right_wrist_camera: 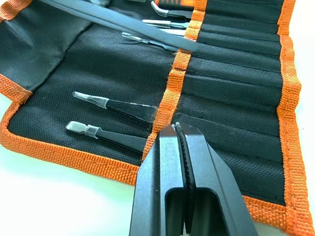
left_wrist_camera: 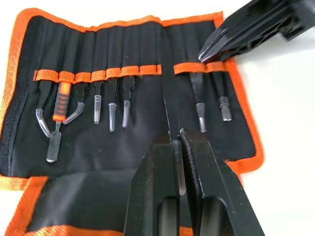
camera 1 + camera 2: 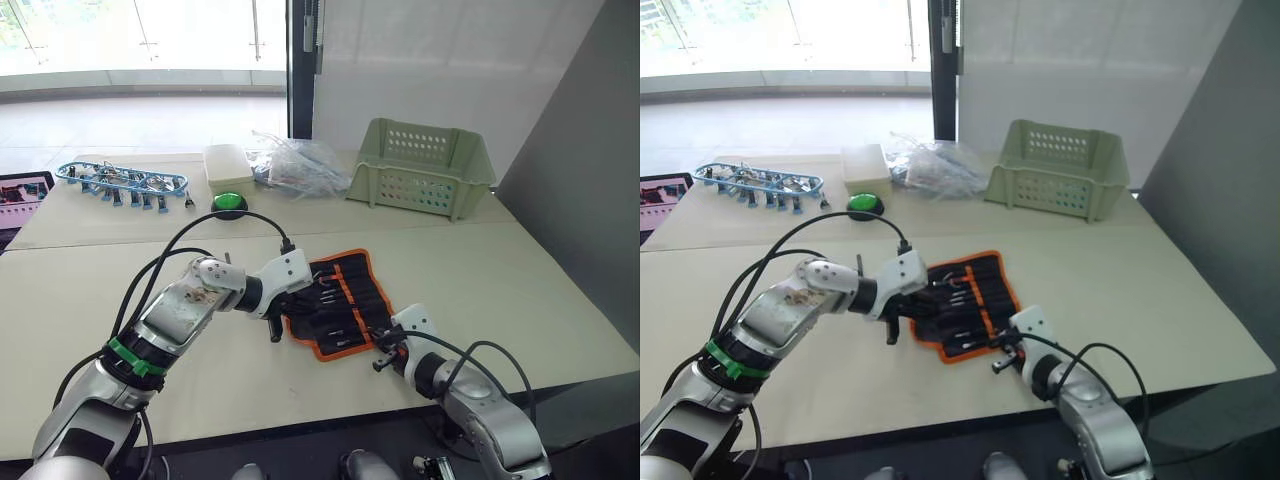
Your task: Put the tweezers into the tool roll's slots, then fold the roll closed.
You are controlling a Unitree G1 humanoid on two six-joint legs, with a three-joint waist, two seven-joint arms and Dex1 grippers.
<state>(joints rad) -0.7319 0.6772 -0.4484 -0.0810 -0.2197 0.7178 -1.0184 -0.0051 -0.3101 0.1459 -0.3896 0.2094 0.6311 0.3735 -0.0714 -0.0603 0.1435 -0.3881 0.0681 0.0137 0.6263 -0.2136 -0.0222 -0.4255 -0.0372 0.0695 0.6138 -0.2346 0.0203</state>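
The tool roll point(image 3: 340, 303) lay open on the worktop point(image 3: 500, 280). The left gripper point(image 2: 176, 140) had its fingers clenched on 1 tweezer point(image 2: 170, 98), long axis running straight ahead into its slot; the right gripper point(image 1: 178, 129), fingers closed empty, pressed the stripe.

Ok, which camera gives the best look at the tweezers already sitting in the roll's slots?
The left wrist view: the tweezers lie in a row under the tool roll's orange stripe, tips showing. The right wrist view catches several tips from the side. In the eye views they are small pale marks on the roll.
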